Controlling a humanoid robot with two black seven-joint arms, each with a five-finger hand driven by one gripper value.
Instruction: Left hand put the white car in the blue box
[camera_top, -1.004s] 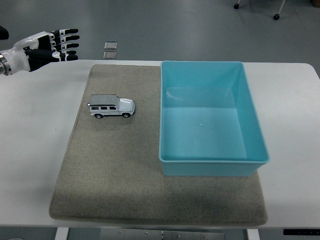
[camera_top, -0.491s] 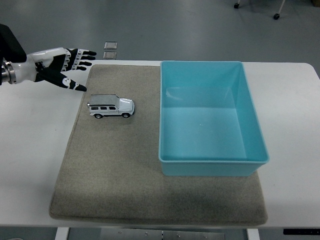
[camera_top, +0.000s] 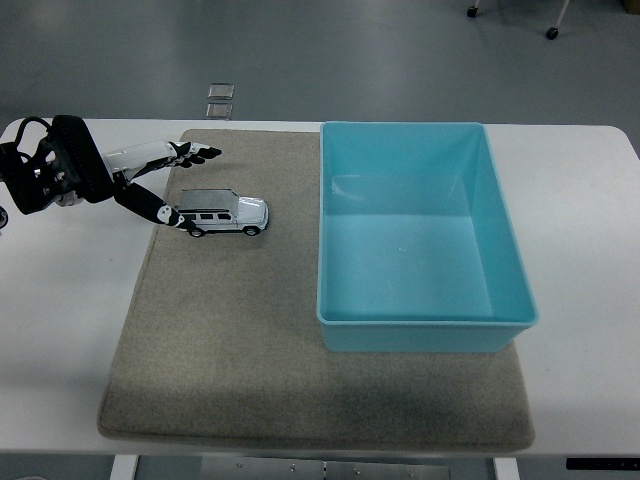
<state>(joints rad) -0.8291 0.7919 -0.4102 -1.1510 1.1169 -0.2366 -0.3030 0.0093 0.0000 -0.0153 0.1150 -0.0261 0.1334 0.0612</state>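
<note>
White tabletop, seen from the head view, with a grey-beige felt-like mat covering most of its middle. Small white and silver toy car, boxy like an off-roader, stands on its wheels on the mat's far-left part, nose pointing right toward the box. It sits on the mat, outside the box and well apart from it

Light blue rectangular plastic box stands on the mat's right half, open top, nothing visible inside. Its far edge lines up roughly with the mat's far edge

Left hand, black with white segments, comes in from the left edge on a black arm and reaches over the mat's far-left corner. Fingers spread apart and stretched right, passing just beyond the car's roof on its far side; thumb pointed down-right with its tip just beside the car's rear end. Cannot tell whether the thumb tip touches the car. Hand grasps nothing, the car lies between thumb and fingers but not clamped

Two small square plates lie on the grey floor beyond the table's far edge; caster wheels show at top right
</note>
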